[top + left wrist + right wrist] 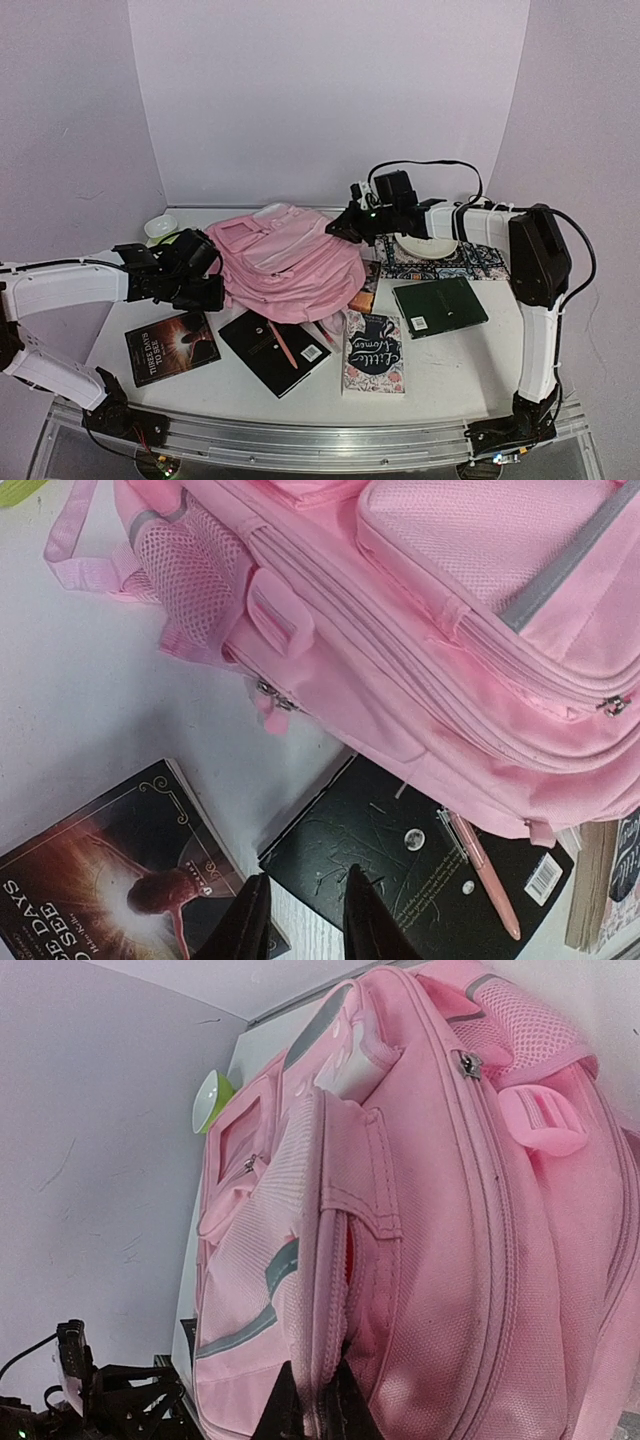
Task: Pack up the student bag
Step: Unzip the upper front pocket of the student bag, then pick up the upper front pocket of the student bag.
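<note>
Pink bag (290, 262) lies slumped mid-table, its lower edge overlapping a black notebook (250, 345) and a pen (282, 345). At its top the right gripper (318, 1400) pinches a fold of fabric, while the left gripper (305, 900) hovers beside it, parted and empty. Several books (375, 352) lie outside, so packing appears barely begun.

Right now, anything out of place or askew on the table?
The student bag sags over one end of the black notebook, and a pink pen lies loose on its cover, top end at the bag's edge. No spill or damage visible.
</note>
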{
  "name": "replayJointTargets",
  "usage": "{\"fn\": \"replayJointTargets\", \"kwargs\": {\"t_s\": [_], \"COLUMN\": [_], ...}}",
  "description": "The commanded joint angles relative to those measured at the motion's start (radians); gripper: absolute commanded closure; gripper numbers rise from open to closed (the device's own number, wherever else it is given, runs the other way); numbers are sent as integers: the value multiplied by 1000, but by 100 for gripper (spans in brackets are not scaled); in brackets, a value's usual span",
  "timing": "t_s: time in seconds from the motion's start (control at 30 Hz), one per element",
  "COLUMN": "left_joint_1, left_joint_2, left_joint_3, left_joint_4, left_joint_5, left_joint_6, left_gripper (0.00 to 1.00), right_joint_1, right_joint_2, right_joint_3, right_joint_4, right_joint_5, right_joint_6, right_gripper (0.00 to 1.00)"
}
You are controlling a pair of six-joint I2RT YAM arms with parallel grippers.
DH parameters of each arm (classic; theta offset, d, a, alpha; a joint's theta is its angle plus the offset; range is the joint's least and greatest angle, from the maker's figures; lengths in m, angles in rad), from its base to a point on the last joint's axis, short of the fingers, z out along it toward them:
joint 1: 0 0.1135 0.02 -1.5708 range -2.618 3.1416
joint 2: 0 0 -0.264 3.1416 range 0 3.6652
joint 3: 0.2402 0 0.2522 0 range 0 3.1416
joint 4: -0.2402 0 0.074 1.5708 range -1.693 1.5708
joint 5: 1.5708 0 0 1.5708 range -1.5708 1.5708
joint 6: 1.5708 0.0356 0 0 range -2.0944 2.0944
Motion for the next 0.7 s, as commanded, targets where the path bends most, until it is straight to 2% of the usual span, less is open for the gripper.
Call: {"fn": "replayJointTargets", "kwargs": {"t_s": [0.0, 0.17, 0.27, 0.4, 0.67], "left_joint_1": [1, -1, -12, -35, -92], "left_joint_2": [10, 60, 119, 204, 319], "left_joint_3": [42, 88, 127, 186, 250], "left_joint_4": [51, 174, 215, 241, 252], "left_joint_5": [108, 308, 348, 313, 136], "left_joint_6": [5, -73, -156, -245, -368], "left_gripper": [68, 57, 52, 48, 30], "right_joint_1": [-15, -12, -3, 21, 77], "right_joint_2": [-52, -65, -71, -78, -120], "right_joint_3": [30, 5, -8, -27, -98], "right_joint_4": [106, 112, 121, 132, 158], "right_joint_5": [31, 47, 63, 94, 216], "right_joint_6": [-37, -44, -43, -45, -61], "right_gripper": [100, 100, 100, 100, 100]}}
